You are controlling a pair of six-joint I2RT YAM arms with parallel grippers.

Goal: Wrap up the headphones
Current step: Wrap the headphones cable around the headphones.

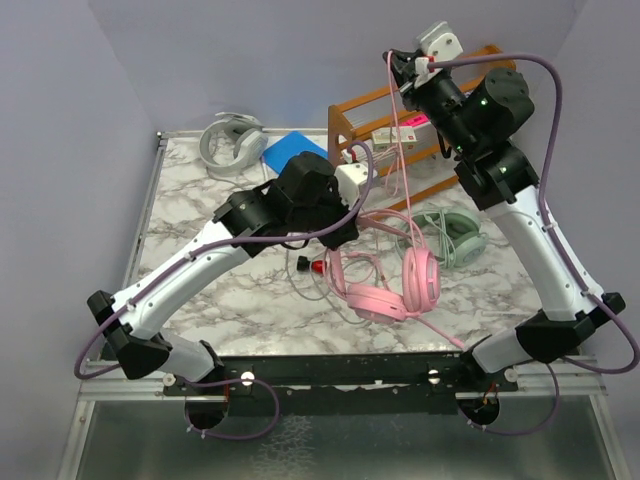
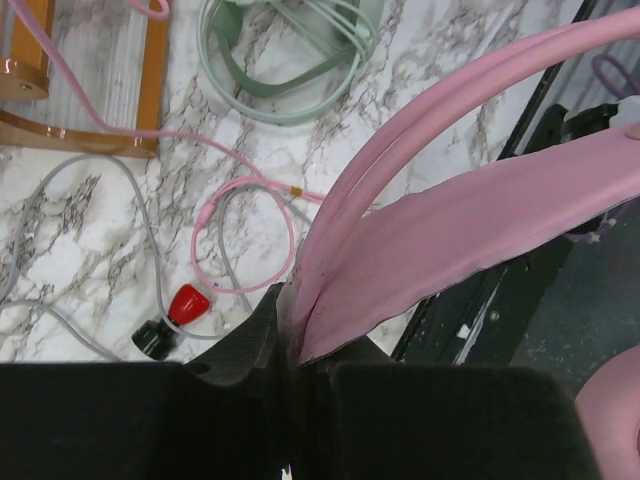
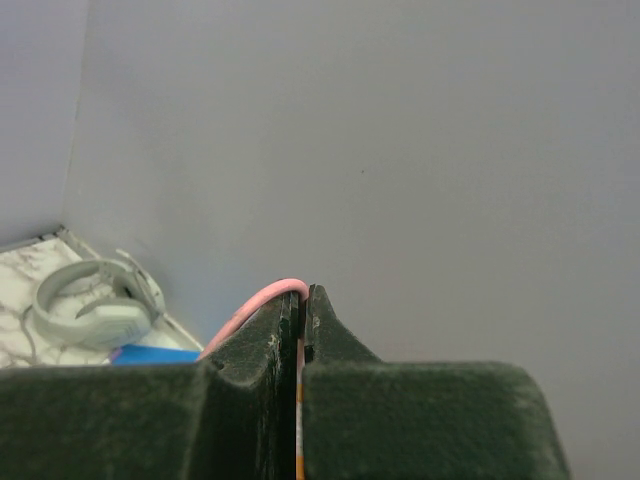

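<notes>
The pink headphones (image 1: 385,288) hang over the table's middle; their headband (image 2: 440,230) is clamped in my left gripper (image 2: 290,305), which holds them (image 1: 345,233) up. Their pink cable (image 1: 398,150) runs up to my right gripper (image 1: 398,63), raised high over the back right and shut on the cable (image 3: 250,305) at its fingertips (image 3: 302,296). A loop of pink cable (image 2: 245,235) lies on the table. The mint green headphones (image 1: 455,237) lie right of centre, also in the left wrist view (image 2: 290,60). The silver-grey headphones (image 1: 232,145) lie at the back left (image 3: 95,305).
A wooden rack (image 1: 420,120) stands at the back right, its base in the left wrist view (image 2: 80,135). A blue flat object (image 1: 300,146) lies beside the grey headset. A small red-and-black object (image 2: 175,315) and a grey cable (image 2: 130,200) lie near the pink loop.
</notes>
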